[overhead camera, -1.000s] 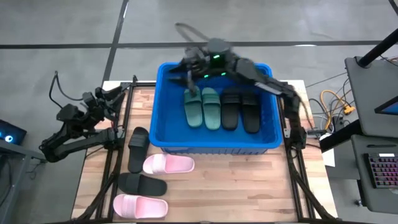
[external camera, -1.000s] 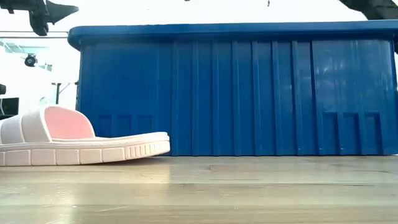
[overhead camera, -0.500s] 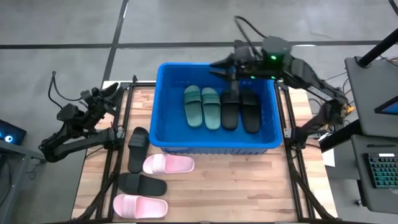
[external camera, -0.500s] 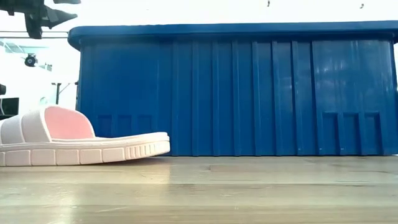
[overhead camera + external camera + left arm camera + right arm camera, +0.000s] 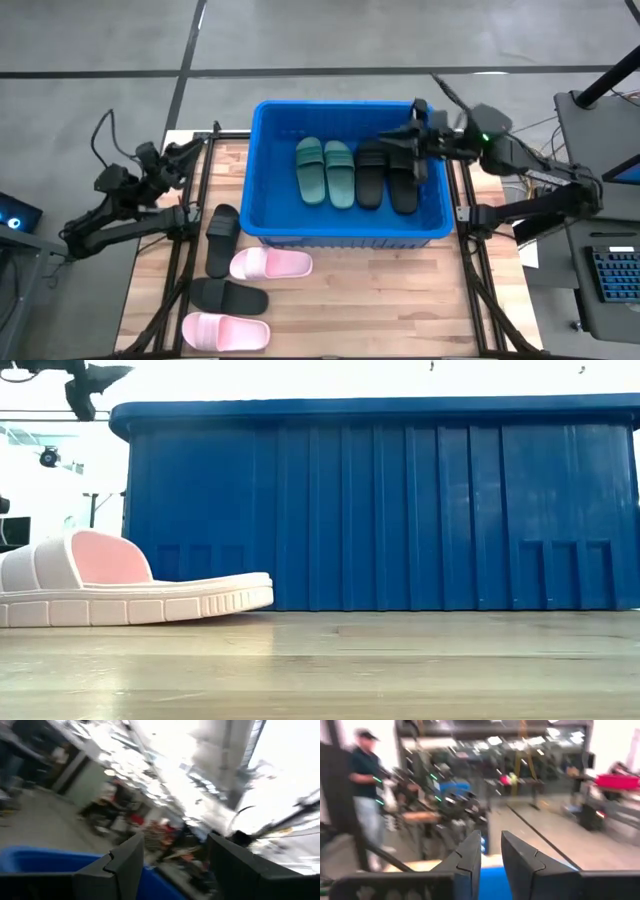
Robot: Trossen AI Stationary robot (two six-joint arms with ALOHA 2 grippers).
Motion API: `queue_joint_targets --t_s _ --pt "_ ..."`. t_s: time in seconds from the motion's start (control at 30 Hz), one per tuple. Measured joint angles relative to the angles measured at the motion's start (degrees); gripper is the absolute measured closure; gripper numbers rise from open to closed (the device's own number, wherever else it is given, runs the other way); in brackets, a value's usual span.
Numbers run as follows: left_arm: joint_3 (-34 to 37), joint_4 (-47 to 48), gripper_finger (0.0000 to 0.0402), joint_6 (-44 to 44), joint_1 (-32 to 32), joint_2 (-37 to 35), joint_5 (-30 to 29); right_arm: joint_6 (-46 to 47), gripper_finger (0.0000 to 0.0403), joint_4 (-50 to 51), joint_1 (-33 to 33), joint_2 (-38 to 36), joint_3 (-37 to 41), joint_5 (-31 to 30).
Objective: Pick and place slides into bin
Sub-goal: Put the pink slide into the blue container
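The blue bin (image 5: 345, 225) stands mid-table and fills the low view (image 5: 380, 510). On its floor lie two dark green slides (image 5: 325, 172) and two black slides (image 5: 388, 176), soles down. On the table left of the bin rest two black slides (image 5: 222, 240) (image 5: 230, 296) and two pale pink ones (image 5: 272, 264) (image 5: 225, 330); one pink slide (image 5: 130, 585) shows low. My right gripper (image 5: 392, 142) (image 5: 491, 851) hovers over the bin's right part, open by a narrow gap, empty. My left gripper (image 5: 195, 148) (image 5: 175, 850) waits open at the table's left.
The wooden table top (image 5: 400, 300) lies bare in front of the bin's right half. A black frame rail (image 5: 190, 230) runs along the left side and another (image 5: 470, 250) along the right. A person (image 5: 367, 795) stands in the room beyond the table.
My right gripper has swept from above the bin's far left corner along the far wall toward the table's right edge, and now hangs over the black slides. My left gripper has rolled a little about its own axis. The slides have not moved.
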State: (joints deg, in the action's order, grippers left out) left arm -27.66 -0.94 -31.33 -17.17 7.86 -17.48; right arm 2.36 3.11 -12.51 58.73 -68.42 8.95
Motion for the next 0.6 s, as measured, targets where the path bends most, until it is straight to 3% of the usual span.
queue_joint_targets --t_s 0.37,0.53,0.6 --pt "0.0 -8.4 0.0201 -11.6 0.0 6.6 23.4 13.8 0.033 -8.1 0.4 -4.8 16.2 0.9" --pt "-0.2 -8.4 0.0201 -11.1 0.0 7.4 24.7 15.6 0.0328 -10.8 2.0 -4.3 18.9 1.8" --pt "-0.1 -14.1 0.0201 -8.7 0.0 7.7 24.7 15.3 0.0328 -13.0 3.3 -4.7 19.0 2.3"
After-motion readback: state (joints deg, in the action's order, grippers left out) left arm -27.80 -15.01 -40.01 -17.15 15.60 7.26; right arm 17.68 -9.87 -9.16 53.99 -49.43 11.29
